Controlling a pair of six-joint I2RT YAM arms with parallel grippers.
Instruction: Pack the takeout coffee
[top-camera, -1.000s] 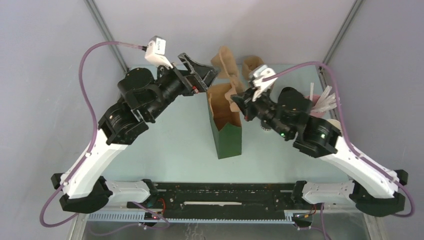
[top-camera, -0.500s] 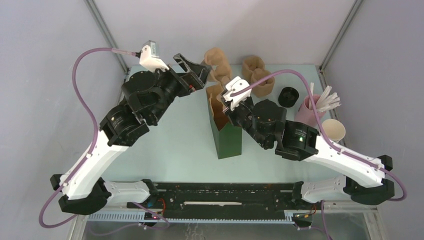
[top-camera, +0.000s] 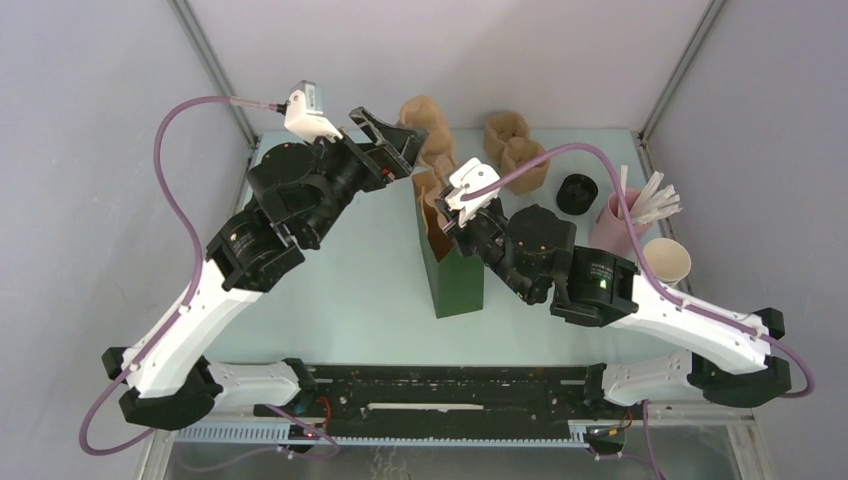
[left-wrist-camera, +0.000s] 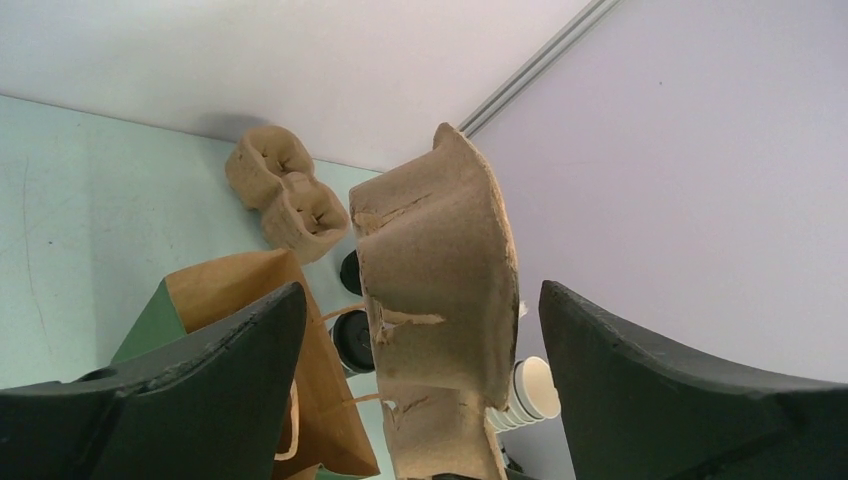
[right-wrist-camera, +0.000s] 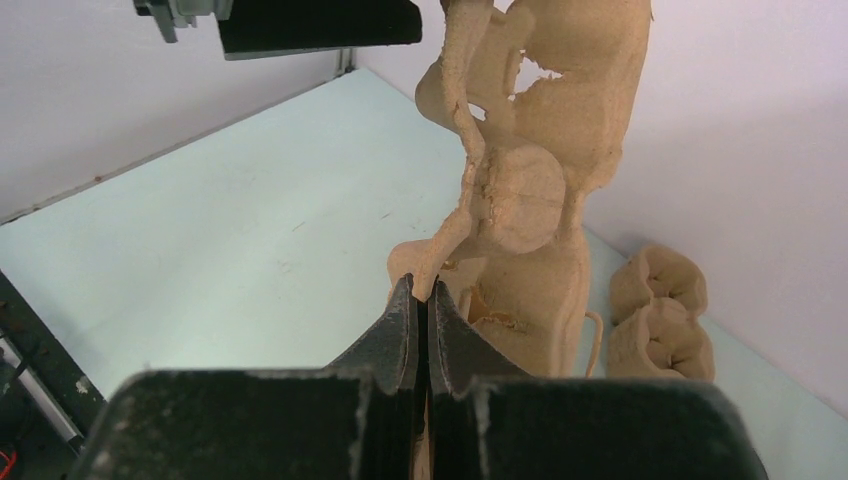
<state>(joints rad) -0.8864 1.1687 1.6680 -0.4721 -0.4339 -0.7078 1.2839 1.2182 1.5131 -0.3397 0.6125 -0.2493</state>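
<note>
My right gripper (top-camera: 450, 214) is shut on the lower edge of a brown pulp cup carrier (top-camera: 427, 128), holding it upright over the mouth of the green paper bag (top-camera: 458, 280). In the right wrist view the closed fingers (right-wrist-camera: 428, 290) pinch the carrier (right-wrist-camera: 530, 190). My left gripper (top-camera: 400, 150) is open at the carrier's left side. The carrier (left-wrist-camera: 440, 250) stands between its fingers in the left wrist view, and I cannot tell whether they touch it. The coffee's black lid (top-camera: 577, 193) sits at the back right. Two black lids (left-wrist-camera: 352, 342) show past the bag (left-wrist-camera: 230, 300).
A second pulp carrier (top-camera: 515, 150) lies at the back and also shows in the wrist views (left-wrist-camera: 285, 190) (right-wrist-camera: 660, 320). A pink cup of straws (top-camera: 625, 215) and a stack of paper cups (top-camera: 665, 262) stand at the right, close to the right arm.
My right arm has swung left with the carrier, bringing it over the bag's mouth. My left gripper has shifted slightly left and now flanks the carrier.
</note>
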